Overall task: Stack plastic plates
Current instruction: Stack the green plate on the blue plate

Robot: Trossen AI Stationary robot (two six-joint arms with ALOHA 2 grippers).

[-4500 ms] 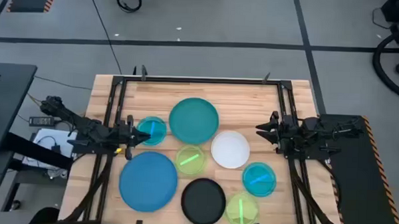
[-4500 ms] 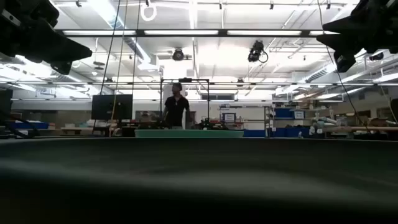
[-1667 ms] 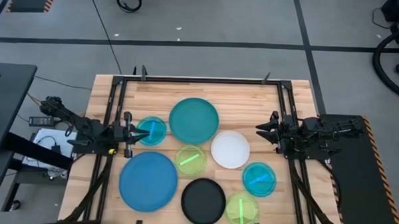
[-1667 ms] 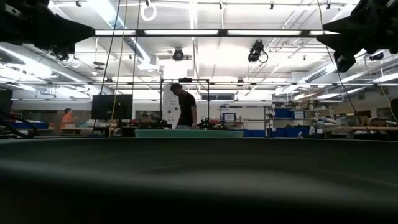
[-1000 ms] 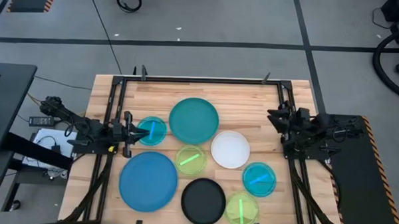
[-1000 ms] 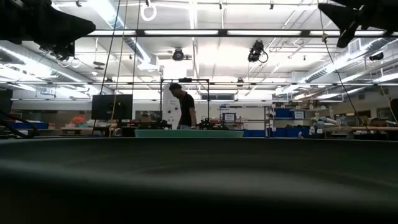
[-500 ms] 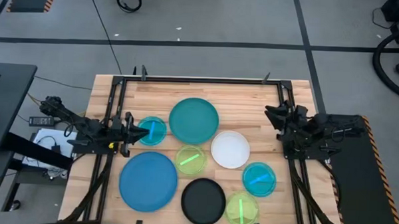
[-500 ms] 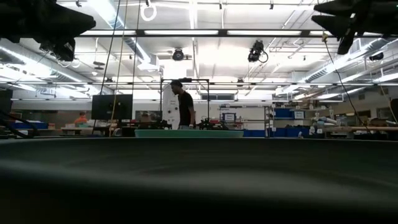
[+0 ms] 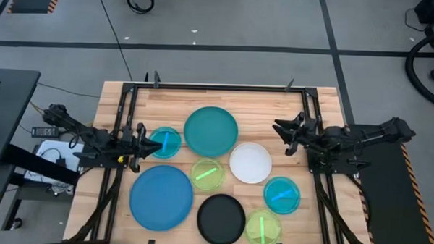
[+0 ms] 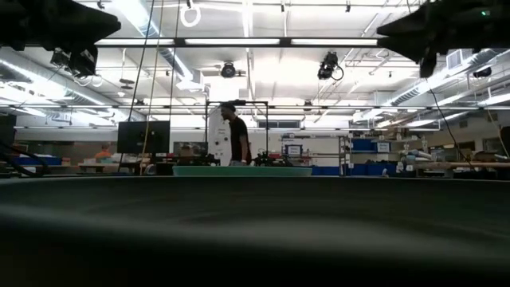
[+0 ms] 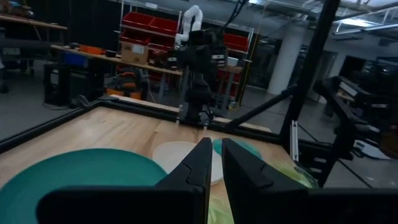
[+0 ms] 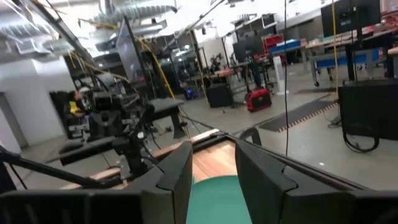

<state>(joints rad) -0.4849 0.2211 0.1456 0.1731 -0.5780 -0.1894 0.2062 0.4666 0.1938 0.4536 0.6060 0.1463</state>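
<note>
In the high view, eight plates lie flat on the wooden table: large teal [image 9: 211, 131], large blue [image 9: 161, 196], white [image 9: 250, 162], black [image 9: 221, 218], two lime-green [image 9: 206, 174] [image 9: 262, 229], two translucent cyan [image 9: 164, 142] [image 9: 282, 194]. My left gripper [image 9: 139, 144] hovers at the left-hand cyan plate's left edge, shut and touching nothing. In its wrist view, my left gripper [image 11: 215, 163] points toward the white plate [image 11: 180, 152]. My right gripper [image 9: 280, 133] is open above the table, right of the teal plate and beyond the white one. Its wrist view shows the teal plate [image 12: 214, 190] between its fingers.
A black metal frame [image 9: 218, 86] runs along the table's far edge and both sides. The low view is filled by a dark plate rim [image 10: 255, 231] close to the camera, with a person [image 10: 237, 139] standing in the room behind. Bare wood lies along the far edge.
My right gripper has turned slightly, still pointing toward the table's left, and has reached farther in over the table toward the teal plate. The plates have stayed where they were.
</note>
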